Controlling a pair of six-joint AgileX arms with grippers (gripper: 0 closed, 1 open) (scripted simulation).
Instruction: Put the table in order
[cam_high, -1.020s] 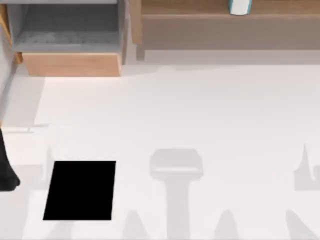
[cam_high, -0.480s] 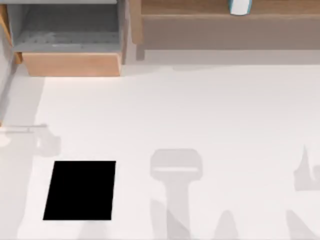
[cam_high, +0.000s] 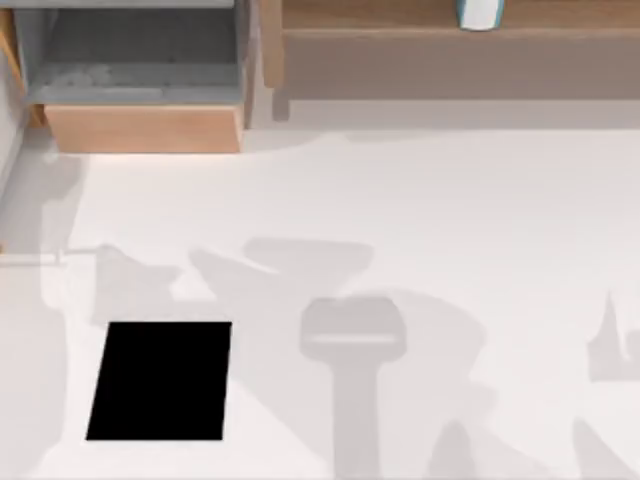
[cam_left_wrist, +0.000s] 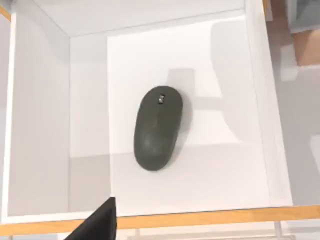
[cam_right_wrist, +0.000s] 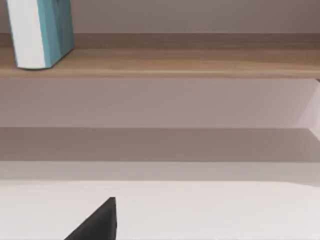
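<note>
Where walls rise (white), dark mouse (cam_left_wrist: 158, 129) inside drawer (cam_left_wrist: 40, 125).

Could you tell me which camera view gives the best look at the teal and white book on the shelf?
The right wrist view: the book stands upright on the wooden shelf, with its teal cover and white side clear. The top view catches just its lower end at the picture's edge. The left wrist view looks at a mouse instead.
</note>
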